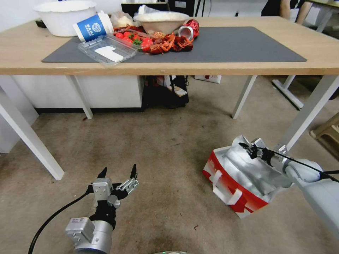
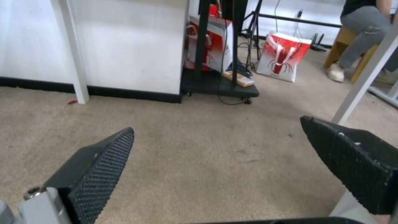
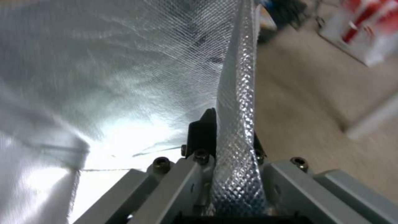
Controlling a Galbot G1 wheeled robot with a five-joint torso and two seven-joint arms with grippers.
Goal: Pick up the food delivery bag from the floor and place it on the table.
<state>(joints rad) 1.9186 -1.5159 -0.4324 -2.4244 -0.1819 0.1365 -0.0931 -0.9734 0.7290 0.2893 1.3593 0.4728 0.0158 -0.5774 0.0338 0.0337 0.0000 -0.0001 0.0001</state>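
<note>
Jaws of the right gripper (image 1: 251, 149) are pinched on the upper foil edge of the food delivery bag (image 1: 240, 180), which sits on the carpeted floor (image 1: 159, 155) beside a white table leg (image 1: 307, 113); gripping the rim, not the white strap handle (image 1: 226, 192), probably suits a soft bag whose mouth stands open. Left gripper (image 1: 118, 178) hovers low over bare carpet with jaws spread, well apart from the bag and seemingly waiting. Above, the tabletop (image 1: 247, 65) carries a grey mat (image 1: 247, 46), bowls, a blue cup (image 1: 92, 27), a clear tray and crayfish to the robot's left, leaving mat free on the right.

From the left wrist, its two ribbed fingertips (image 2: 104, 168) frame empty carpet; another red-and-white bag (image 2: 284, 56) stands farther off.

From the right wrist, a fold of silver foil lining (image 3: 236, 124) is clamped between the fingers; the bag's inside is hard to make out.
</note>
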